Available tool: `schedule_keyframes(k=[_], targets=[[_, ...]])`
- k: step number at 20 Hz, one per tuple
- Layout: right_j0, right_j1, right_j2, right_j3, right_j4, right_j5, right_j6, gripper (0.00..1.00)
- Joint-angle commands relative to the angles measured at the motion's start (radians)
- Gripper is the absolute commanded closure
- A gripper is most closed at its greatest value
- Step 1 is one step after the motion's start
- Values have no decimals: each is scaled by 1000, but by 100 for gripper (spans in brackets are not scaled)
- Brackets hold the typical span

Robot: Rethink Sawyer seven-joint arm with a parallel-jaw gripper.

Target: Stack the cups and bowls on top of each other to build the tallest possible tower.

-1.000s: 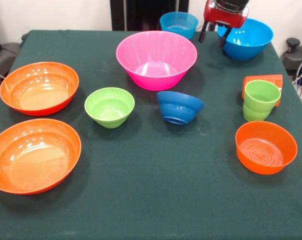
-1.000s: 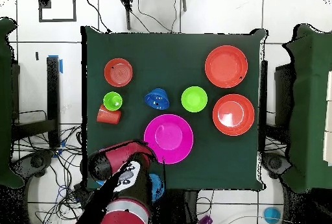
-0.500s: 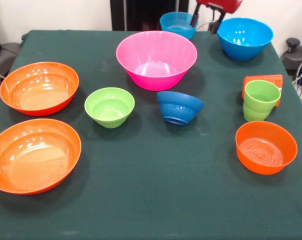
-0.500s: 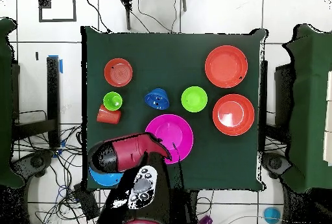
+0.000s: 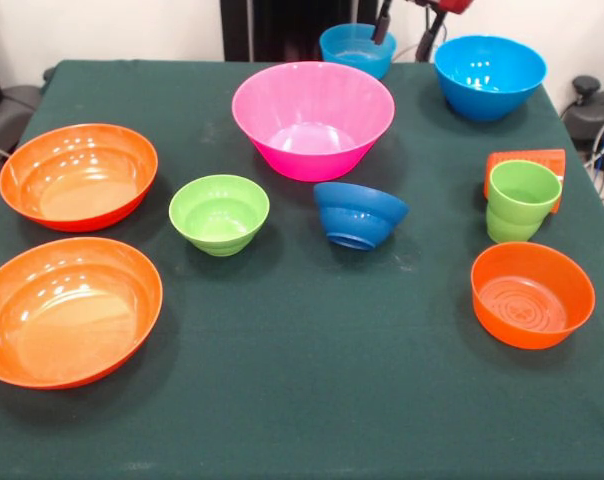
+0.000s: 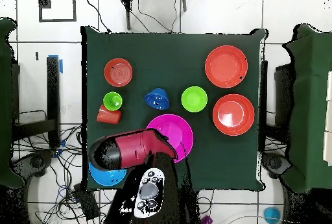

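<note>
My gripper (image 5: 405, 30) shows only its two tips at the top edge, open and empty, above the gap between the small sky blue bowl (image 5: 357, 48) and the larger sky blue bowl (image 5: 489, 75). In the overhead view the gripper (image 6: 174, 151) hangs by the pink bowl's rim. The big pink bowl (image 5: 312, 118) stands alone mid-table. In front of it are the tilted dark blue bowl (image 5: 358, 214) and the lime green bowl (image 5: 219, 213). Two wide orange bowls (image 5: 78, 175) (image 5: 67, 310) sit left, a smaller orange bowl (image 5: 532, 294) right. The green cup (image 5: 522, 200) stands upright; the orange cup (image 5: 527, 160) lies behind it. No tower is in view.
The red arm (image 6: 130, 150) covers the small sky blue bowl from above and part of the larger one (image 6: 107, 174). Dark green cloth (image 5: 312, 400) covers the table. Cables and chairs surround the table edges.
The gripper has risen and shifted left in the front view, from beside the larger sky blue bowl to the top edge. Bowls and cups have not moved.
</note>
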Motion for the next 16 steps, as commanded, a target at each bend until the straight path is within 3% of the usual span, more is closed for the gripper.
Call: schedule_keyframes(k=[1, 16], targets=[[-21, 50, 127, -15, -93, -24, -112, 0], [-41, 141, 141, 5, -151, -153, -52, 0]])
